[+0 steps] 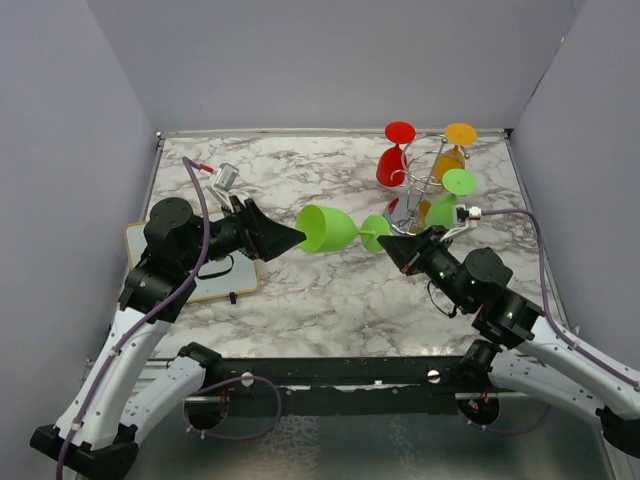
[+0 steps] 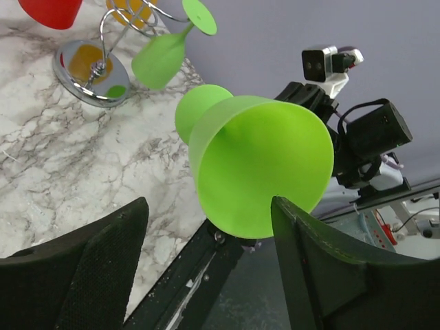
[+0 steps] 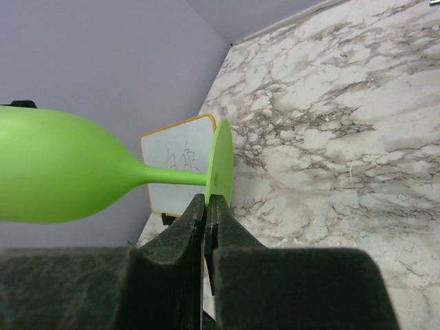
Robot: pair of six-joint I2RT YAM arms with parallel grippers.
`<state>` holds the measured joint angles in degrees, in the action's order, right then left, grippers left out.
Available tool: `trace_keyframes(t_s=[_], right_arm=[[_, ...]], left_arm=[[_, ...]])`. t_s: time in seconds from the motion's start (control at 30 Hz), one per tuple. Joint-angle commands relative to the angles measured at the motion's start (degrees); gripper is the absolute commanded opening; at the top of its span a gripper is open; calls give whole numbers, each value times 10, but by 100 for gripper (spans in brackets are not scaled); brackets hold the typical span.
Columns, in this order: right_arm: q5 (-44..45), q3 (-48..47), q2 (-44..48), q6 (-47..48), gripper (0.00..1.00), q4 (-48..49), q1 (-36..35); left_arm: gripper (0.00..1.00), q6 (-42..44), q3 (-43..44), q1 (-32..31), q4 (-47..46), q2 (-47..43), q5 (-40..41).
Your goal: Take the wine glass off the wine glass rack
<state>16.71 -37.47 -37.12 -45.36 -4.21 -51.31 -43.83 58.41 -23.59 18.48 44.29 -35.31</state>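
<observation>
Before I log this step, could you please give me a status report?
Right gripper shut on foot of glass. Left gripper open just short of the bowl. Glass off the rack, level in mid-air. Nothing in the way.

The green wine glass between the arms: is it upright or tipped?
The wine glass lies sideways: the right claw pinches its foot, mouth facing the left claw.

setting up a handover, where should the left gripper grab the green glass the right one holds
Take the green wine glass by its bowl, across the width near the rim, coming from its mouth end. It lies level, mouth facing the left gripper, and the right gripper pinches the foot.
</observation>
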Motion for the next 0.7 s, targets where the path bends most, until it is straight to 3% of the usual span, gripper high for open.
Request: trace_keyframes(t_s=[0.0,0.53,0.67], right_arm=[[-25,12,-5,-20,1,57,-2],[-32,31,-59,-7,1,94,-2],[-39,34,-81,-4,1,101,-2]], left_arm=[[71,-7,-14,1,-5,-5,-43],[28,67,5,1,104,49,41],[8,70,-5,1,114,58,61]])
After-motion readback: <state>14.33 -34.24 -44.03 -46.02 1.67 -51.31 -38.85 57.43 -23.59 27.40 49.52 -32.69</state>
